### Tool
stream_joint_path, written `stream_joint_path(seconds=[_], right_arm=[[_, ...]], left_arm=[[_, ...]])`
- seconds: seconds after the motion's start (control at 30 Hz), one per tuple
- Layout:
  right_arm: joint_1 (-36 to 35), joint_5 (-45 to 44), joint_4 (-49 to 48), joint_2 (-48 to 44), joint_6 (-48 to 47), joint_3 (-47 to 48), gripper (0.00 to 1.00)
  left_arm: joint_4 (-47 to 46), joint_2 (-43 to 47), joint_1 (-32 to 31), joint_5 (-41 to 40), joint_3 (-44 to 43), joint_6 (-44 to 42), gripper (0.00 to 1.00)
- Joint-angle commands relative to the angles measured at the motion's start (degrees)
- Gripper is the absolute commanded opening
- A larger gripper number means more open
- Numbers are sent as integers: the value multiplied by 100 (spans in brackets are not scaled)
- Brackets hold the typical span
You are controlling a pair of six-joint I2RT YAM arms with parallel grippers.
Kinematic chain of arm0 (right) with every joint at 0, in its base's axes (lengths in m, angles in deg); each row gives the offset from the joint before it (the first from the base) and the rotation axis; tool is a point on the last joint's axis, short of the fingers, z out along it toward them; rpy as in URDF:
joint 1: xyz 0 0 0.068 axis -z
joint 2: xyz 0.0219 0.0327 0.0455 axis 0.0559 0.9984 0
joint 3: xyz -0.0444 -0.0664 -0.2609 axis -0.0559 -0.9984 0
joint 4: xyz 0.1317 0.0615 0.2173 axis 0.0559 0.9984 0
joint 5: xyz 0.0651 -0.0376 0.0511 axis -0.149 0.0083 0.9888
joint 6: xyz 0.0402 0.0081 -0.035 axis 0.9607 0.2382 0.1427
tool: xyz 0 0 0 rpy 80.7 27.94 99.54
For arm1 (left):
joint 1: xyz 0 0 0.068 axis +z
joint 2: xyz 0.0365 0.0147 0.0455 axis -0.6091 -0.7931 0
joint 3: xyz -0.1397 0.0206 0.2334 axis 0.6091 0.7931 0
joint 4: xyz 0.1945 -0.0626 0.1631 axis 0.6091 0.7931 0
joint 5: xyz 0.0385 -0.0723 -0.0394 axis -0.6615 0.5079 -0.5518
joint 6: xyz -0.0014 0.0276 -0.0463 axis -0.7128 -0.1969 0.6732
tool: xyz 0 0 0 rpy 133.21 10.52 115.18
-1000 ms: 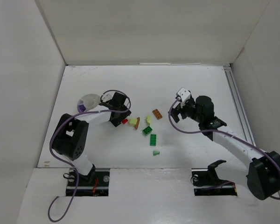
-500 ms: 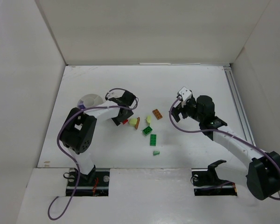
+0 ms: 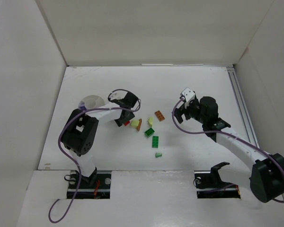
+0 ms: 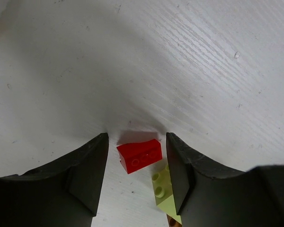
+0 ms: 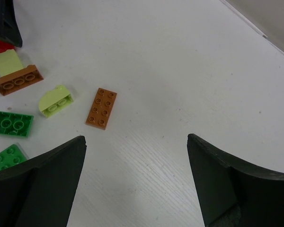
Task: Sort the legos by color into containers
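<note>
The legos lie mid-table: a red brick [image 3: 127,123], a pale yellow-green brick [image 3: 135,123], a brown plate [image 3: 140,125], an orange-brown brick [image 3: 159,115], two green bricks [image 3: 149,132] and a small pale green piece [image 3: 158,154]. The translucent cup [image 3: 90,103] stands left of them. My left gripper [image 3: 123,121] is open and low over the table. The red brick [image 4: 139,155] lies between its fingers, apart from both. The pale brick [image 4: 163,189] touches the right finger [image 4: 180,170]. My right gripper [image 3: 180,113] is open and empty, right of the orange-brown brick [image 5: 101,108].
White walls enclose the table on the left, back and right. A raised rail [image 3: 237,97] runs along the right edge. In the right wrist view, a pale green brick [image 5: 55,100], the brown plate [image 5: 16,80] and a green brick [image 5: 12,124] lie left of its jaws.
My left gripper turned a little and sank slightly around the red brick. The right arm has barely moved.
</note>
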State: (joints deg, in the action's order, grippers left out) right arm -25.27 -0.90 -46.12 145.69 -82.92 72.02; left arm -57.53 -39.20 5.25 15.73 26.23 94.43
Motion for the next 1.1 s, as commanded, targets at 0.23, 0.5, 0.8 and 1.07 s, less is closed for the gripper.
stream_joint_path(seconds=[0.23,0.5,0.8,1.07], right_arm=[[44,-15,-131,59,55,31,92],[44,-15,-131,59,55,31,92],[44,-15,-131,59,108,31,92],[44,-15,-131,59,108,31,92]], left_arm=[[-458,-18,-534,551,381,-807,49],[-282,-70,-657,375,504,-1098,38],[-334,-70,-719,322,557,-1151,24],[-282,-246,-719,50,241,-1151,23]])
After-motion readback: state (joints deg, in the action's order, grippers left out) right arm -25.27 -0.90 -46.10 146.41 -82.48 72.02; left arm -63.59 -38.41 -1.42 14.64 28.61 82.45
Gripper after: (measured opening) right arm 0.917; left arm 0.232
